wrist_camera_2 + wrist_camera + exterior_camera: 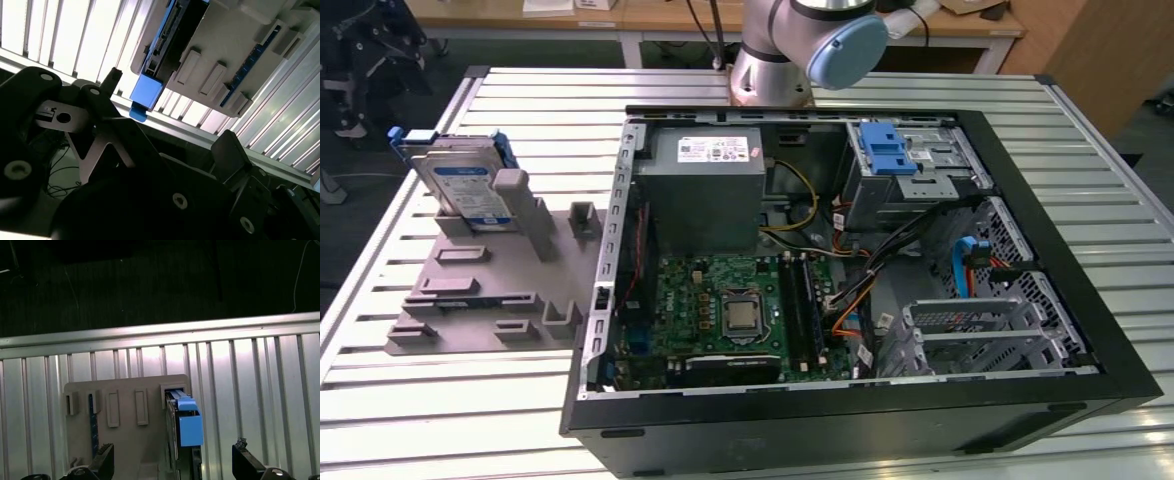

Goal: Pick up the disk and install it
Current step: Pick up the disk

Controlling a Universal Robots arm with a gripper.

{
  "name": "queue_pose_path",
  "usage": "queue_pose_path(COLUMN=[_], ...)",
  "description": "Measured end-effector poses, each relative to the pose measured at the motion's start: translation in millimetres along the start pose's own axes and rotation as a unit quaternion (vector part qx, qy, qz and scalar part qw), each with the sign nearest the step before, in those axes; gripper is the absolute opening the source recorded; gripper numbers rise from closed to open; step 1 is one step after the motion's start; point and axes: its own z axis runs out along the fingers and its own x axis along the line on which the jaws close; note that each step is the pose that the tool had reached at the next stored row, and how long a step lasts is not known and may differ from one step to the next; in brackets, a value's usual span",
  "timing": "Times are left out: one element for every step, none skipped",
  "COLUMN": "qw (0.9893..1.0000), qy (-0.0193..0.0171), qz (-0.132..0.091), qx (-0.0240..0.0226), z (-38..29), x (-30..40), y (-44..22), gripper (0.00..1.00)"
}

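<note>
Silver-grey arm (767, 62) with pale blue joint cap (849, 48) (black end effector (173, 449), round screws)

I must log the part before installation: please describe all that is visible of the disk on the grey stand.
The flat rectangular silver disk with a white-and-blue label sits in a blue plastic carrier with a blue end tab. It stands on edge, slotted into the grey plastic stand on the slatted metal table.
</note>
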Motion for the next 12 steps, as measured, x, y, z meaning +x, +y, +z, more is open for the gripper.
queue_pose_path(qw=[1.0000,1.0000,1.0000,1.0000,1.0000,1.0000,1.0000,1.0000,1.0000,1.0000,1.0000,1.0000], qy=[0.0000,0.0000,0.0000,0.0003,0.0002,0.0002,0.0002,0.0003,0.0002,0.0003,0.0004,0.0004], qz=[0.000,0.000,0.000,0.000,0.000,0.000,0.000,0.000,0.000,0.000,0.000,0.000], qx=[0.0000,0.0000,0.0000,0.0011,0.0011,0.0011,0.0011,0.0011,0.0011,0.0015,0.0018,0.0018], z=[0.0,0.0,0.0,1.8,1.8,1.8,1.8,1.8,1.8,2.5,3.2,3.2], x=[0.0,0.0,0.0,0.2,0.2,0.2,0.2,0.2,0.2,0.3,0.4,0.4], y=[0.0,0.0,0.0,2.0,2.0,2.0,2.0,2.0,2.0,2.9,3.8,3.8], gripper=[0.99,0.97,0.97,0.84,0.84,0.84,0.84,0.84,0.84,0.84,0.84,0.84])
